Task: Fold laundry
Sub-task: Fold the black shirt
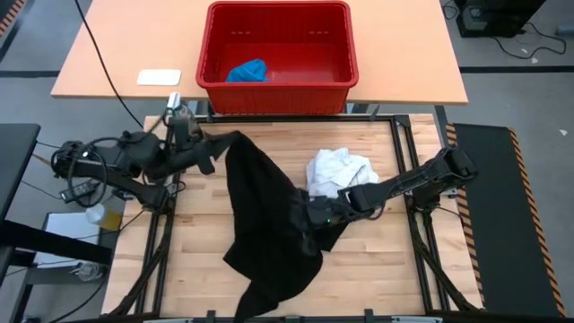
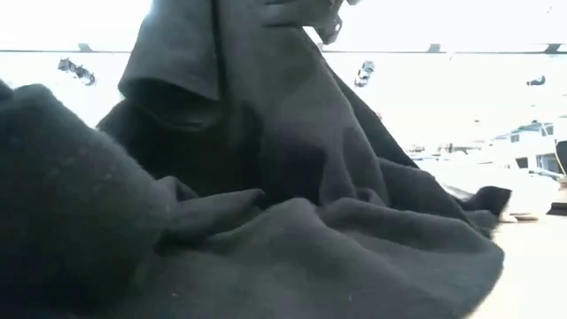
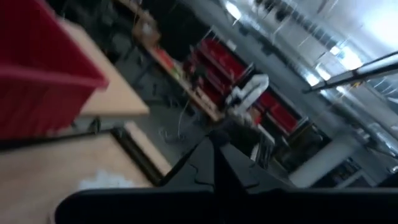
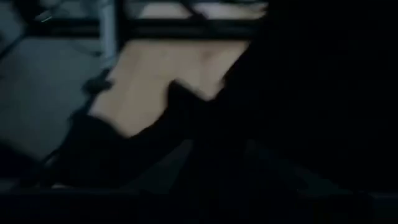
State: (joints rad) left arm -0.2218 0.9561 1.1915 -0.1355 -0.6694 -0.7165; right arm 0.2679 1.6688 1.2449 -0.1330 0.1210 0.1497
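Black garment (image 2: 292, 239) fills the low view, heaped close against the lens in thick folds, with one part rising upward out of the top of the picture. From above, this large garment lies across the middle of the wooden table (image 1: 377, 260), spreading from the left rear toward the front edge, where a corner hangs near the rim.

Left gripper (image 1: 215, 151) is at the left rear of the table, its jaws fully closed on an upper edge of the black garment, which it holds raised off the surface.

Right gripper (image 1: 316, 215) reaches in from the right, raised well above the table at the cloth's right-hand part. Its jaws stand about half apart and appear closed on a fold of the black garment; its own camera shows mostly dark cloth.

White garment (image 1: 339, 172) lies crumpled on the table just behind the right arm, touching the black garment's edge.

Blue garment (image 1: 247, 71) sits bunched inside the red basket (image 1: 278, 94), which stands on a separate tan table (image 1: 117, 63) behind the work surface.
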